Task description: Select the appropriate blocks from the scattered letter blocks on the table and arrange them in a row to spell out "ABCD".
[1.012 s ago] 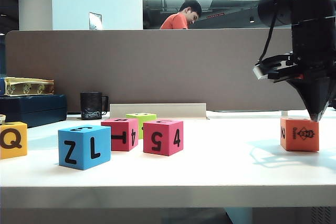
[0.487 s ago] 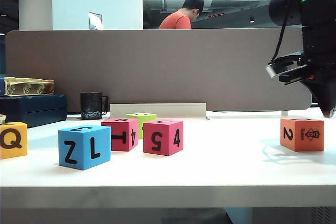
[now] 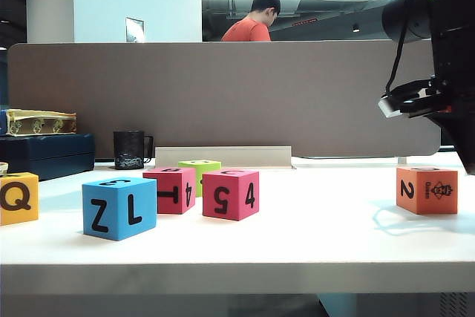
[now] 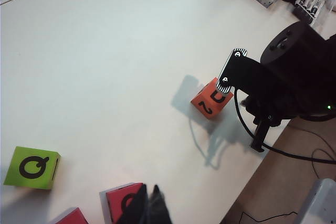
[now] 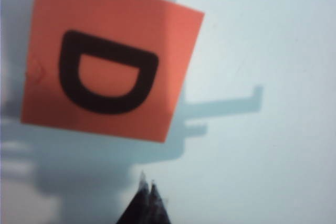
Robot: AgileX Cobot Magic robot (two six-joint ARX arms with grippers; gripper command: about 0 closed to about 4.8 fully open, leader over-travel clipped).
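Right gripper (image 5: 146, 190): fingers pressed together, holding nothing; since a second ago it has swung right, off the orange block, and now hangs above and just right of it.
Orange block (image 3: 427, 190): far right of the table (image 3: 297, 250), D on top, 2 facing front; turned a little in place.
Left gripper (image 4: 148, 205): closed, empty, above the red block (image 4: 122, 202).
Other blocks: yellow-orange Q block (image 3: 18, 197) far left, blue block (image 3: 119, 207), pink-red block (image 3: 231, 193), lime-green block (image 3: 199, 168) behind; all unchanged.
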